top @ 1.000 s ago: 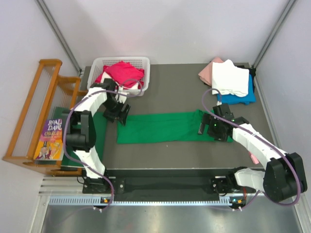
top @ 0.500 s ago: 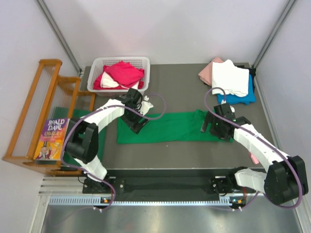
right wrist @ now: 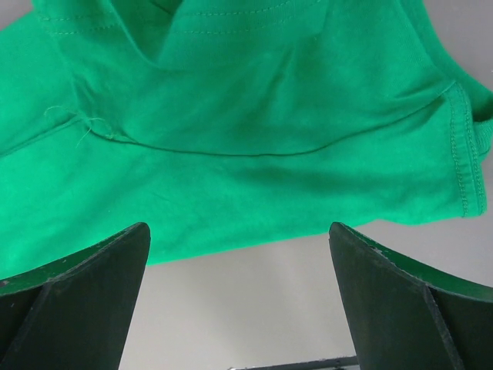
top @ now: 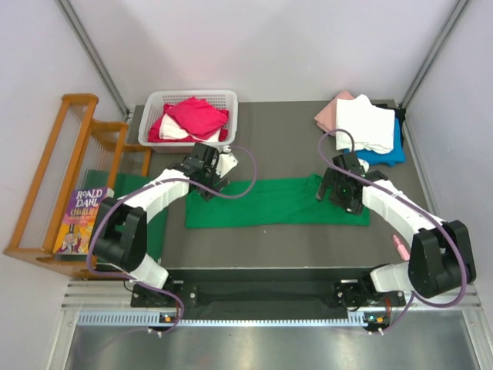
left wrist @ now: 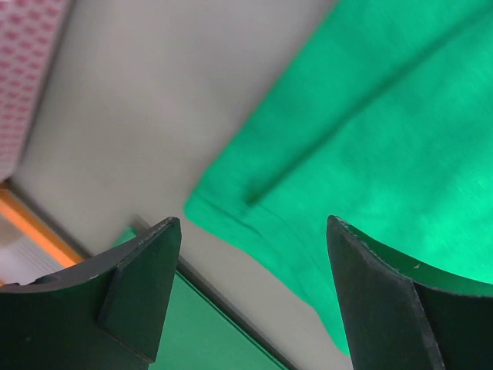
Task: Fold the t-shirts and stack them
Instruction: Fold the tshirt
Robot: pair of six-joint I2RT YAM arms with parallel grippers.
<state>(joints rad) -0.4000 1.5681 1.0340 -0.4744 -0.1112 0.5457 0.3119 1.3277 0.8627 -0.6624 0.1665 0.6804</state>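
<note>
From above, the green t-shirt (top: 269,202) lies as a long flat band across the middle of the grey surface (top: 285,150). The left arm (top: 160,192) reaches to the band's far left corner, its jaws apart with nothing gripped. The right arm (top: 393,212) hangs over the band's right end, jaws spread wide and just as empty. Beyond the shirt's left end a white basket (top: 154,104) holds a red t-shirt (top: 196,116). Beyond its right end a white t-shirt (top: 363,123) lies on a blue t-shirt (top: 385,156), with a pink t-shirt (top: 330,116) beside them. A dark green mat (top: 159,223) lies just left of the shirt.

Through the left wrist camera, the green t-shirt (left wrist: 370,139) fills the right side. Its hemmed corner sits in the gap between the open jaws, nearer the left one. The mat (left wrist: 208,339) shows below that corner, across a thin strip of surface.

Through the right wrist camera, the green t-shirt (right wrist: 231,116) fills the upper part. Its lower edge runs across the gap between the parted jaws, and bare surface (right wrist: 246,308) lies below it.
</note>
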